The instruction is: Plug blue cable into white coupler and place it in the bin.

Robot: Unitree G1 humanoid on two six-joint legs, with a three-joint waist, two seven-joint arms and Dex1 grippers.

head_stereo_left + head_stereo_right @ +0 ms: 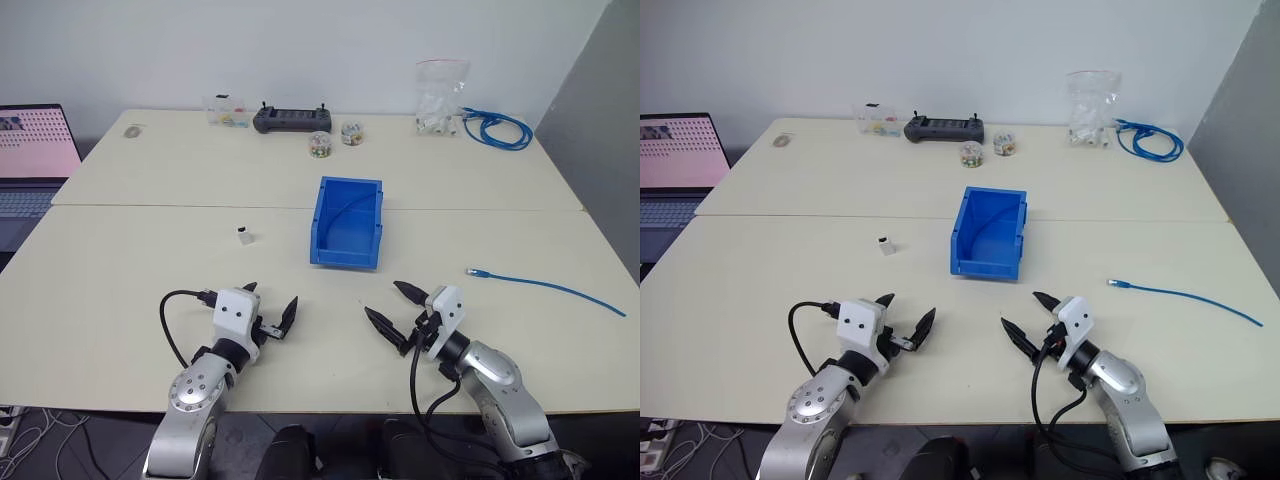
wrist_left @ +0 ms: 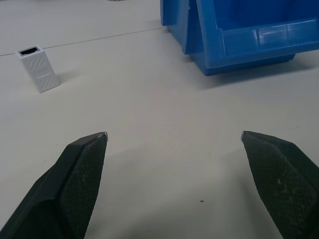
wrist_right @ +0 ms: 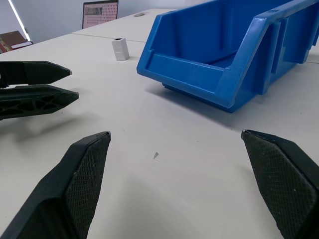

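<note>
Left hand: fully spread, fingers wide apart, holding nothing and touching nothing; it hovers just over the near part of the tabletop, pointing toward the far side.
Right hand: also spread wide and empty, low over the near tabletop, angled toward the left and the bin; well apart from the left hand.
White coupler: stands upright on the tabletop, dark open end up, beyond the left hand and to the left of the bin, apart from both.
Bin: sits mid-tabletop, between and beyond the two hands, its lower sloped lip toward the near side; its inside looks bare apart from a faint curved line on the floor that I cannot make out.
Blue cable: lies flat as a single strand on the right side of the tabletop, clear plug end pointing left, nearest the right hand but well apart from it; the strand runs off toward the right edge.
Far edge: a black controller, small jars, a clear bag of white pieces and a coiled bundle of blue cable line the far side.
Left edge: a laptop sits past the tabletop's left side.
Open room: bare surface lies between the hands and the bin, around the coupler, and between the right hand and the plug end; a seam crosses the tabletop just behind the bin.
</note>
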